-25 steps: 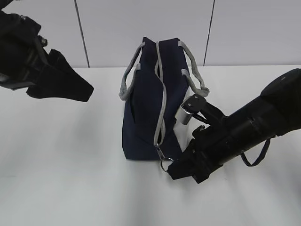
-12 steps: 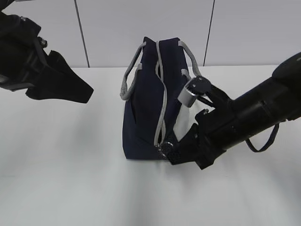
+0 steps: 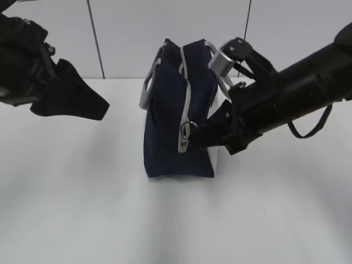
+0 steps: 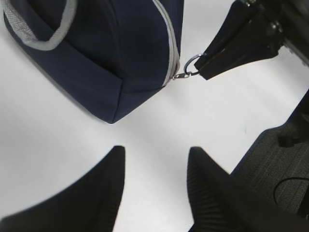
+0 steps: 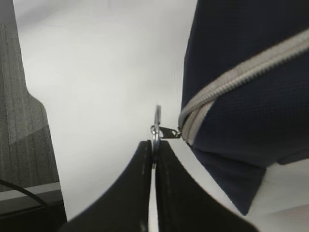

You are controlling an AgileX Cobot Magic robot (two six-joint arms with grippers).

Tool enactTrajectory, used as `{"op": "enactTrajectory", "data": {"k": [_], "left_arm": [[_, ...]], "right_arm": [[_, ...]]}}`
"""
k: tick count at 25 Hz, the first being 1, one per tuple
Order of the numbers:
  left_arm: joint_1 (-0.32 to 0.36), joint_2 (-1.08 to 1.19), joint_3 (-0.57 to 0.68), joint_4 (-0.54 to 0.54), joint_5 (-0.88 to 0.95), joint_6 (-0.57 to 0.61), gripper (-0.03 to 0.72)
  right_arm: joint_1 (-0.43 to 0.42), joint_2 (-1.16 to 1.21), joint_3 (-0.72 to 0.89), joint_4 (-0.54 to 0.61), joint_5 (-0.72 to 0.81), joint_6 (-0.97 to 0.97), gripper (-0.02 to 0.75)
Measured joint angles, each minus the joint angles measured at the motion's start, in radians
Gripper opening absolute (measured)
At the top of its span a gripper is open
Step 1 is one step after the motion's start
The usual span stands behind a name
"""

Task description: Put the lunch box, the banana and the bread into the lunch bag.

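While the big navy-blue fabric lunch bag (image 3: 179, 110) is sitting zipped on the white desk (image 3: 82, 192), the right gripper (image 5: 153, 152) is pinching its metal ring pull (image 5: 156, 129); the left gripper (image 4: 154, 183) is hanging released. No food is showing.

The worktop (image 3: 82, 209) is viewed frontally at a downward slant, while both wrist cameras are aimed closely at the ring pull (image 4: 191, 65) (image 5: 155, 133) shared by all views.
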Motion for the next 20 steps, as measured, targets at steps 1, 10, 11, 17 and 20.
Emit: {"op": "enactTrajectory", "data": {"k": [1, 10, 11, 17, 20], "left_arm": [[0.000, 0.000, 0.000, 0.000, -0.001, 0.001, 0.316], [0.000, 0.000, 0.000, 0.000, -0.010, 0.002, 0.316], [0.000, 0.000, 0.000, 0.000, -0.010, 0.002, 0.316], [0.000, 0.000, 0.000, 0.000, -0.016, 0.002, 0.316], [0.000, 0.000, 0.000, 0.000, -0.019, 0.002, 0.316]], "right_arm": [[0.000, -0.007, -0.012, -0.006, 0.000, 0.008, -0.016], [0.000, -0.020, -0.116, -0.055, 0.006, 0.063, -0.016], [0.000, -0.020, -0.125, -0.055, 0.009, 0.066, -0.016], [0.000, -0.020, -0.177, -0.093, 0.019, 0.068, -0.016], [0.000, -0.020, -0.198, -0.103, 0.025, 0.068, -0.016]]}}
